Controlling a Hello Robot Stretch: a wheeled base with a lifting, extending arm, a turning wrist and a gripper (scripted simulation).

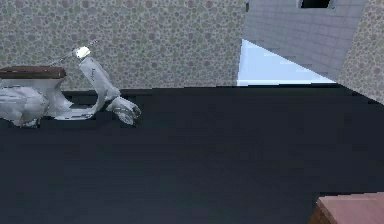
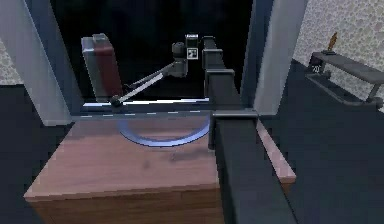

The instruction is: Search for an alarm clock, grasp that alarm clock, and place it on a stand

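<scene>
in the arm side view a red boxy object (image 2: 97,60) is seen hanging at the far end of the gripper (image 2: 116,99), clear of every surface, so it is judged to be held there. its long axis is set upright, tipped slightly. its broad red face is turned toward the view's right, and a grey edge is shown on its left. it is framed by a dark opening, above the far left part of a wooden bench (image 2: 110,165). a bluish see-through ring (image 2: 165,133) is laid near the bench's far edge, beside the arm (image 2: 240,150). at the right a small statuette (image 2: 330,42) is stood on a grey bench (image 2: 350,72). in the forward view a pale scooter (image 1: 70,95) is parked by a pebbled wall (image 1: 160,40).
</scene>
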